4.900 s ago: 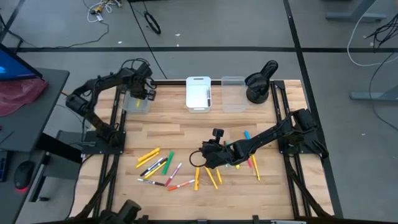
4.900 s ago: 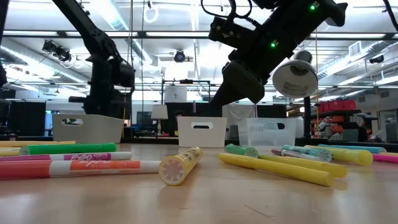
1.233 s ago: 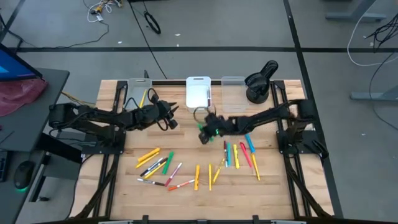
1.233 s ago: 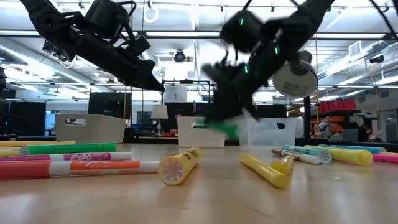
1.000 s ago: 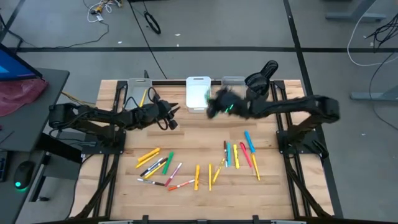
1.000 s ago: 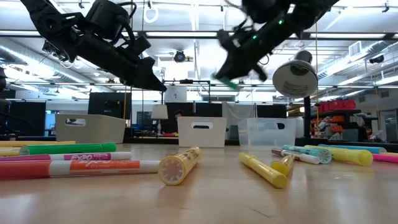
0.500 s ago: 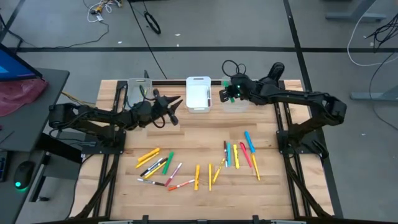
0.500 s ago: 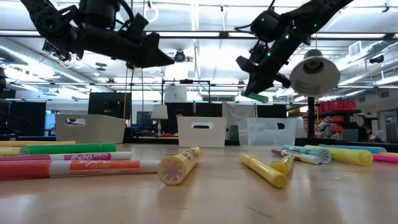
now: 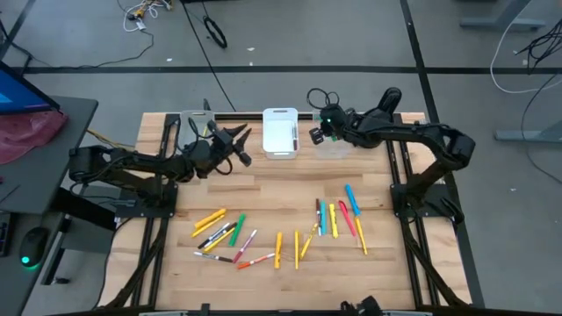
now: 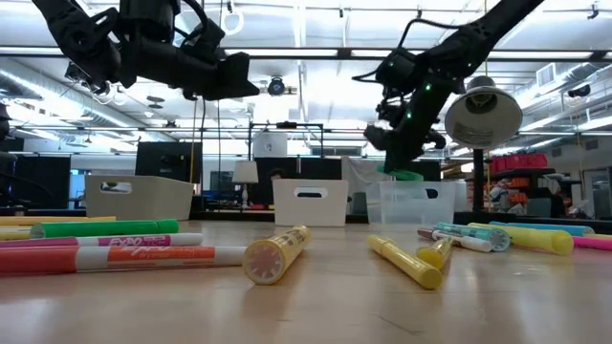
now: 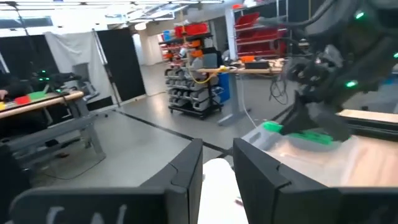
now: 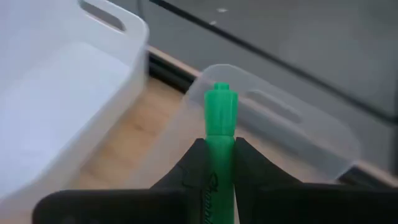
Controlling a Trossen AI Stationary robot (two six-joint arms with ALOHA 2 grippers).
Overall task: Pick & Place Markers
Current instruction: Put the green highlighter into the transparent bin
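My right gripper [image 9: 318, 133] hangs over the clear bin [image 9: 331, 145] at the table's far edge, shut on a green marker [image 12: 221, 121]. In the low view the marker [image 10: 409, 175] sits just above the bin's rim. My left gripper [image 9: 241, 147] floats level above the table between the left bin [image 9: 195, 130] and the white bin [image 9: 280, 132]; it is open, with nothing between its fingers [image 11: 186, 171]. Several markers [image 9: 230, 237] lie flat on the wood at the near left, and more markers [image 9: 338, 215] lie right of centre. My right gripper pinches the green marker's barrel [image 12: 219, 155] between its two fingers. The marker lies along the fingers, and its capped end [image 12: 221, 93] sticks out past the tips. The fingers slant down from the table's right side. The marker is lifted clear, over the clear bin's opening.
Three bins stand in a row along the far edge. A black lamp-like fixture [image 9: 385, 104] stands at the far right, close behind my right arm. Bare wood lies between the bins and the scattered markers [image 10: 402, 260].
My right gripper has carried the green marker from the markers near the table's centre toward the far edge, over the clear bin, rising a little and tipping up from nose-down to a slant. My left gripper has risen a lot and tipped up from a downward slant to level.
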